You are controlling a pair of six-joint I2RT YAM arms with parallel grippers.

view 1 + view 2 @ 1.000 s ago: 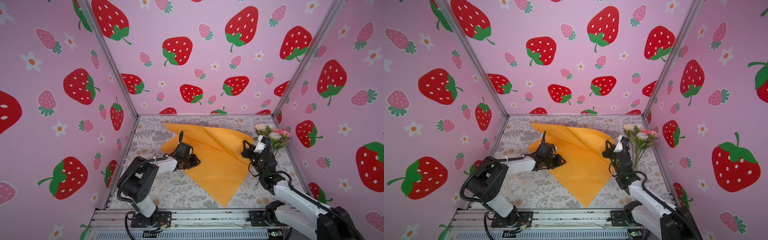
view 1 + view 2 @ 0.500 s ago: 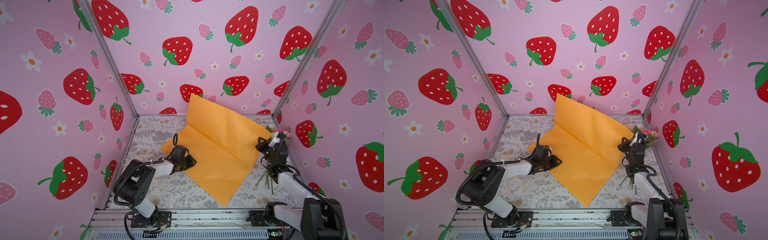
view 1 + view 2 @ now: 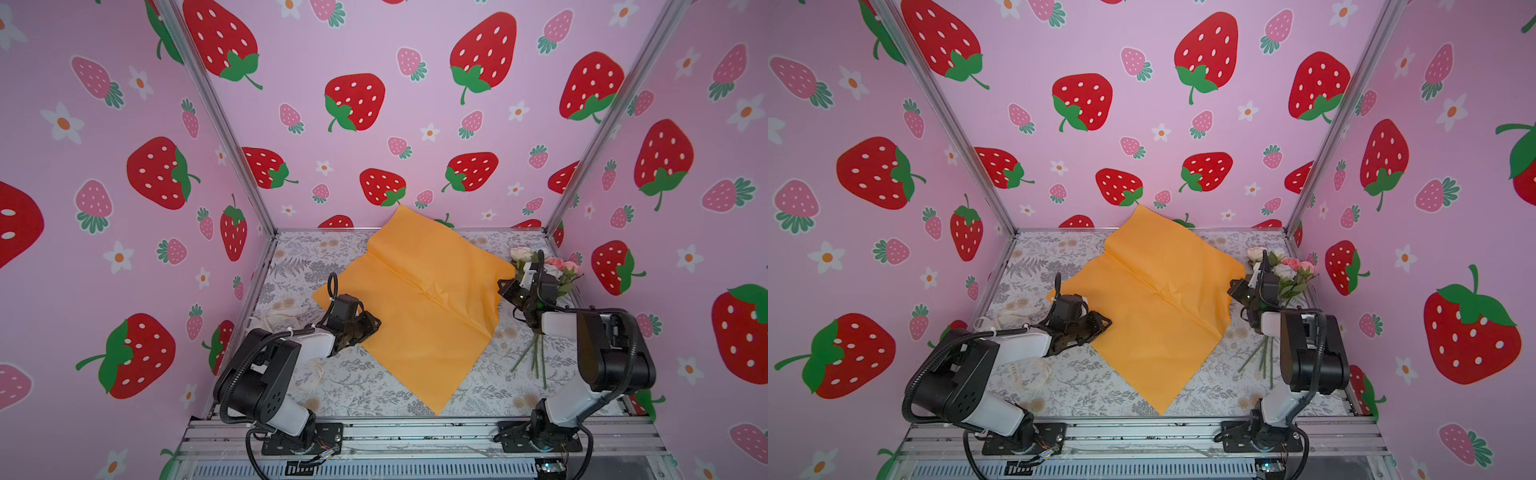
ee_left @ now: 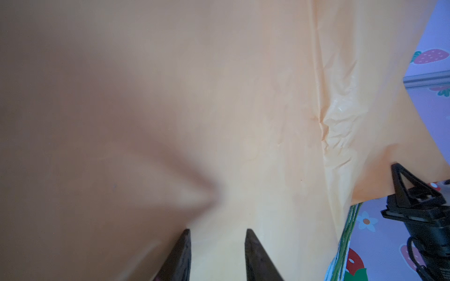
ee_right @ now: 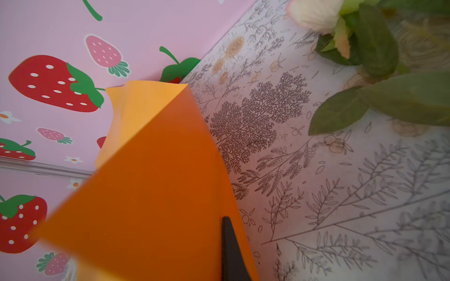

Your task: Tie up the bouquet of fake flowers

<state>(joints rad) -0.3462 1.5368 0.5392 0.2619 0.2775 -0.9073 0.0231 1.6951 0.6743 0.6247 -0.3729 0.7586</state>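
Floral-print floor [image 3: 353, 386] fills the booth in front of us, edged at the near side by an aluminium rail [image 3: 415, 436] where both arm bases are bolted, and shut in on three sides by pink strawberry walls [image 3: 374, 104].

Nearest on the left, a cream ribbon [image 3: 1025, 374] lies loose on the floor, partly under the left arm. Just beyond it we see the left gripper [image 3: 372, 324] low at the left edge of the orange wrapping paper [image 3: 424, 316]. In the left wrist view its fingertips stand apart [image 4: 216, 233], with paper [image 4: 219, 97] filling almost everything ahead. We cannot tell whether they touch it.

The paper spreads across the middle of the floor. At its right corner the right gripper [image 3: 505, 286] is pinched together on the sheet. In the right wrist view one dark finger [image 5: 229, 243] shows and the paper [image 5: 158, 194] hides the other.

The roses [image 3: 557, 268] lie against the right wall behind that arm, which blocks their middle. Their stems [image 3: 536, 361] point toward us.

Half a second ago the paper's far half stood tall against the back wall [image 3: 415, 174]; now it has sagged, and only its tip overlaps that wall.
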